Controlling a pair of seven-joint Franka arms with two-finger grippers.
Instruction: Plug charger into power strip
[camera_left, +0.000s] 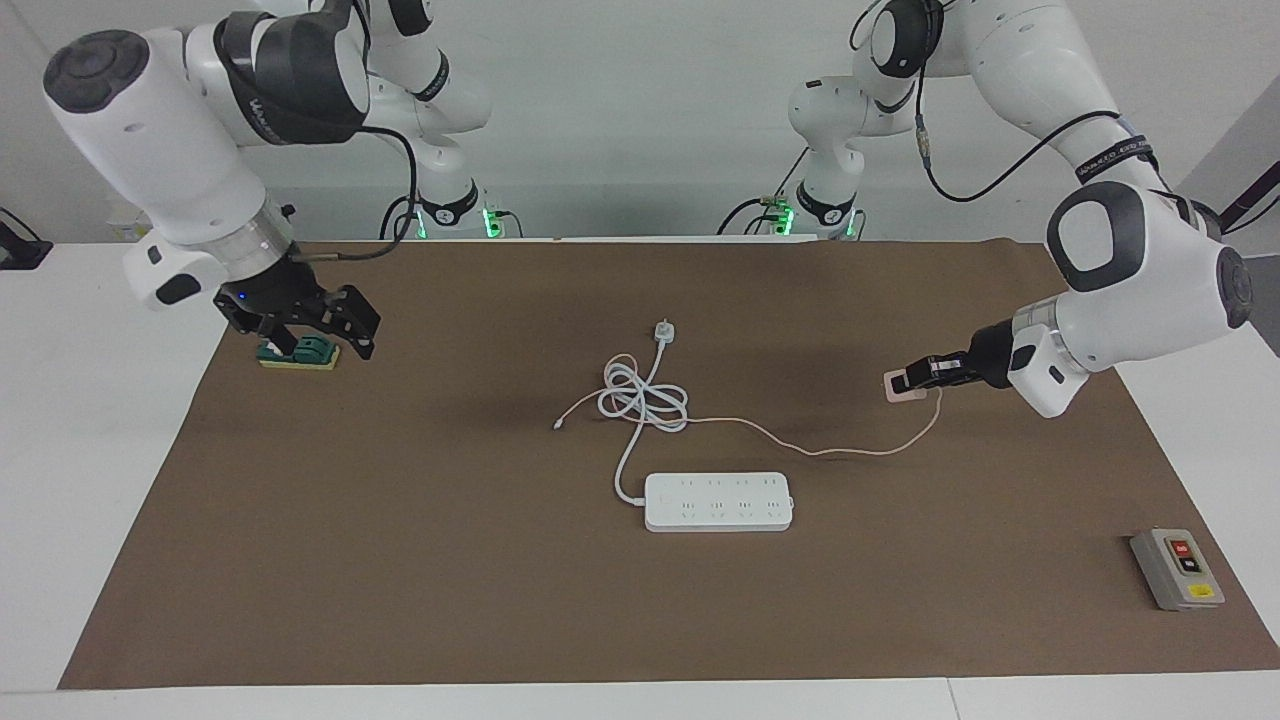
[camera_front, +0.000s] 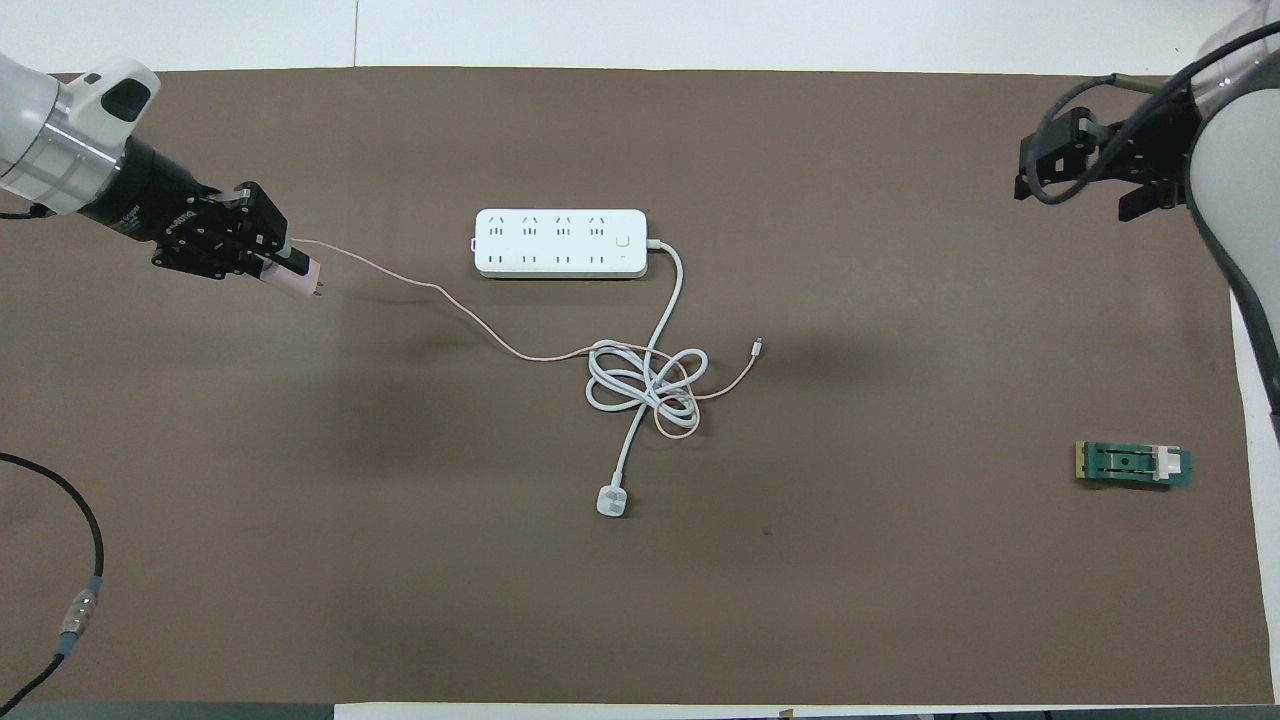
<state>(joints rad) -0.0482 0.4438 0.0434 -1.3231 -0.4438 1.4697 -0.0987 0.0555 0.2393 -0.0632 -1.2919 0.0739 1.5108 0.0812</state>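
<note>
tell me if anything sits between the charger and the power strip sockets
Nothing visible does. The left gripper holds the charger in the air toward its own end; only bare mat and the charger's own cable lie before the power strip.

1 power strip (camera_left: 718, 501) lying on the tabletop (camera_left: 400, 560), 1 pink charger (camera_left: 900, 384) with 1 thin cable (camera_front: 480, 335), 1 white plug (camera_left: 664, 331), 1 green block (camera_front: 1133, 464), 1 grey button box (camera_left: 1176, 569), 2 claws showing: left claw (camera_left: 918, 381), right claw (camera_left: 312, 335)

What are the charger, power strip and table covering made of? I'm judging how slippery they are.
The charger, held in the left gripper: likely smooth pale-pink plastic with metal prongs. The power strip: apparently hard white plastic, its faces even and flat. The table covering: a matte brown sheet, perhaps paper or felt; no glare.
</note>
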